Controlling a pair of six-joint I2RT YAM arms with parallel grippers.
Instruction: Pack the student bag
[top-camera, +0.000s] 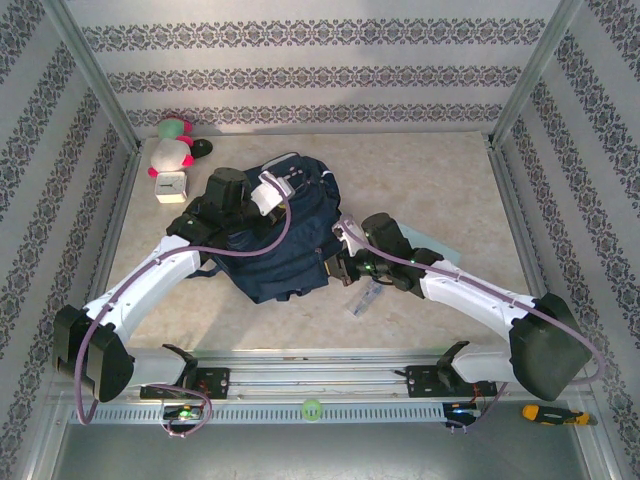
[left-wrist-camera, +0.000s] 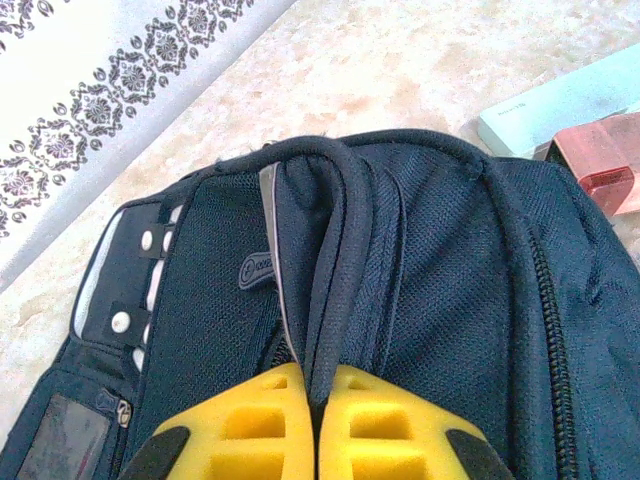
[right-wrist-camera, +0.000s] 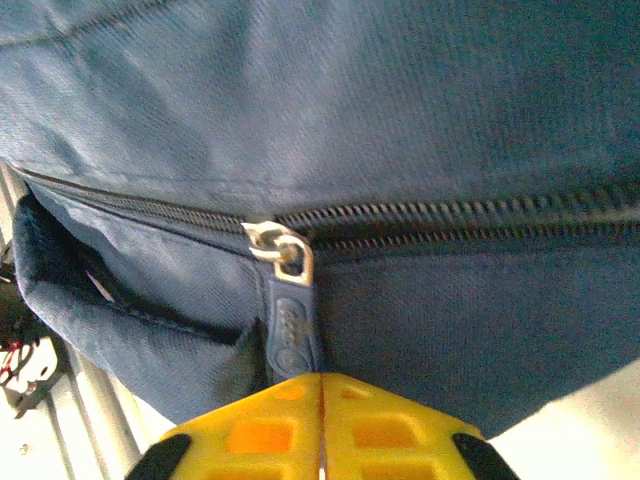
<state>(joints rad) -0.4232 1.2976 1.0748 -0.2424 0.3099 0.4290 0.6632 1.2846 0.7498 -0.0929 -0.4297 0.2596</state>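
student bag: lies mid-desk, slightly left of centre. left fingers: closed on carry handle. right fingers: closed on zipper pull. risk: pull may slip free, or zipper jam, if fabric slackens.

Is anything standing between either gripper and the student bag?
Nothing visible does. The left gripper is shut on the top handle of the student bag, and the right gripper is shut on its zipper pull.
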